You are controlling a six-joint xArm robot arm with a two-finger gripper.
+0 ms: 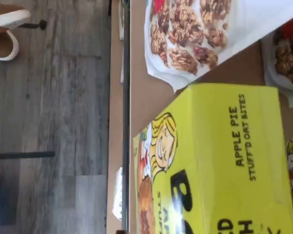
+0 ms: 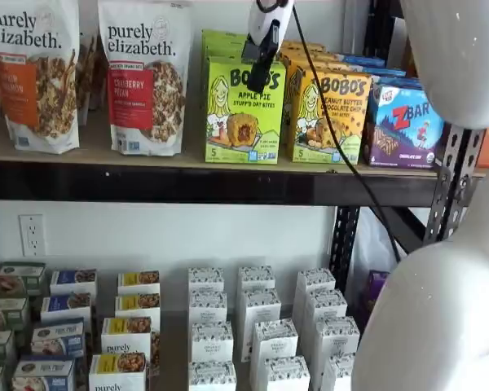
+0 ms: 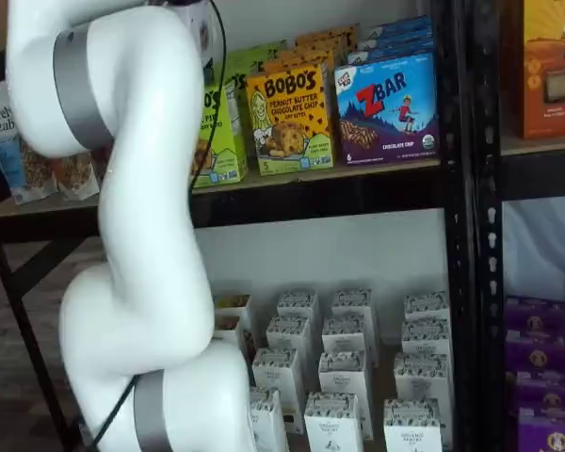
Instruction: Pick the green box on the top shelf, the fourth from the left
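The hand [image 2: 261,73] hangs in front of the upper part of the green box [image 2: 243,110], its white body and black fingers seen side-on in a shelf view, so the gap itself does not show there; by every sign the fingers stand spread wide, and nothing is pinched between them. The green box stands upright on the top shelf [image 2: 147,183], just behind and below the hand, with a granola bag [image 2: 145,77] to one side of it and the orange peanut butter box [image 2: 330,114] touching or nearly touching on the other. In the wrist view the box's lime top and front fill the near field, close under the hand. The step in hand seems to be the approach, with no contact yet. The next move calls for easing forward and down until the fingers straddle the carton, without nudging its orange neighbour, then closing
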